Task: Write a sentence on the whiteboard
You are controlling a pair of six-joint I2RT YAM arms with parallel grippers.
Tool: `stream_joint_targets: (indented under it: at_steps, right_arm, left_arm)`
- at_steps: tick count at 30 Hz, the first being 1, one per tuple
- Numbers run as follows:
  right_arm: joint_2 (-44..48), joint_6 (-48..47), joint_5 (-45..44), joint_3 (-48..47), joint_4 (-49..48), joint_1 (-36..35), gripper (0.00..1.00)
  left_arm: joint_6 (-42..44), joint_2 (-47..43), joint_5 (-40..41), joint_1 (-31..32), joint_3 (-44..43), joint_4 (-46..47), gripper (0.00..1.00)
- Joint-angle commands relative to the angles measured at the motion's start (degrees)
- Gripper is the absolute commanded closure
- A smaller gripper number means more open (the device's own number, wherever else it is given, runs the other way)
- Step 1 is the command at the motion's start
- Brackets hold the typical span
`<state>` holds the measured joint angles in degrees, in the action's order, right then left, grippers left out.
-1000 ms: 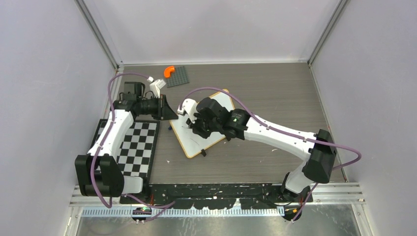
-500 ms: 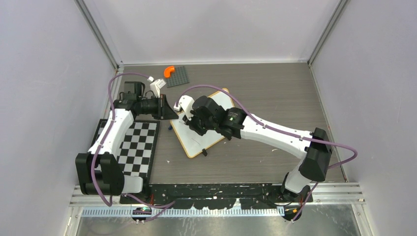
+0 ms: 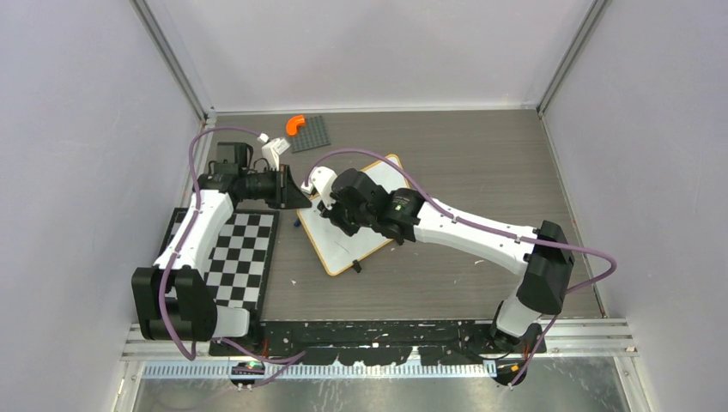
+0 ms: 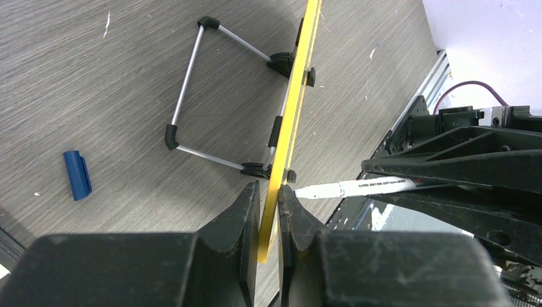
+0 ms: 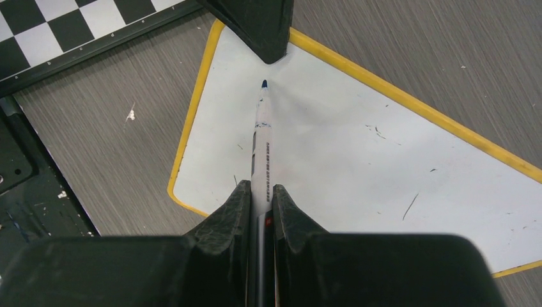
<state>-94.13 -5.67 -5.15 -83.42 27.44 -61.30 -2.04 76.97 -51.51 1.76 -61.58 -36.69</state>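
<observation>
Right pincer pinches the marker, tip at 12 o'clock over the whiteboard edge the left pincer clamps.

From above, my right arm hides part of the tan-rimmed white rectangular board; whether it bears writing I cannot tell. My right hand hides the rear of the slim white marker.

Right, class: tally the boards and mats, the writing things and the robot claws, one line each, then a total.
Boards and mats: 3 (whiteboard, checkerboard mat, studded plate)
Writing things: 2 (marker, blue cap)
Claws: 2 (left claw, right claw)
Total: 7
</observation>
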Motion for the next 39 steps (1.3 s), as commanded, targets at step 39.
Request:
stream_joint_targets:
  at_steps: [39]
  right_arm:
    - [-2.65, 0.84, -3.45, -3.94, -1.26, -0.58, 1.00]
  left_arm:
    - [-0.71, -3.65, -1.06, -3.13, -0.89, 2.43, 0.79]
